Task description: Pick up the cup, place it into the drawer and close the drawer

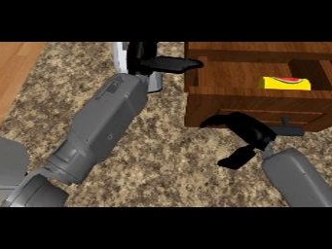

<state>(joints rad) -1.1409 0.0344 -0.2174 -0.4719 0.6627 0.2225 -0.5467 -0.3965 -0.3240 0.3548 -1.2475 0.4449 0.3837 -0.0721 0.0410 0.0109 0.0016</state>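
The yellow cup point(286, 83) lies inside the open wooden drawer point(262, 104), just beyond the right hand point(249, 132), whose spread fingers hover at the drawer's front. The left hand point(156, 62), fingers straight, reaches the drawer's left edge above the speckled worktop point(168, 155).

Speckled brown-and-tan granite counter point(175, 160) filling most of the view, mottled all over. Strip of pale orange wood-grain surface point(7, 78) along the left edge, running from the top left corner downward and narrowing toward the bottom. Dark reddish-brown wooden cabinet box point(219, 104) standing on the counter at its top right corner, panelled on the front. Even, flat light throughout, only soft shading under the cabinet's front edge.
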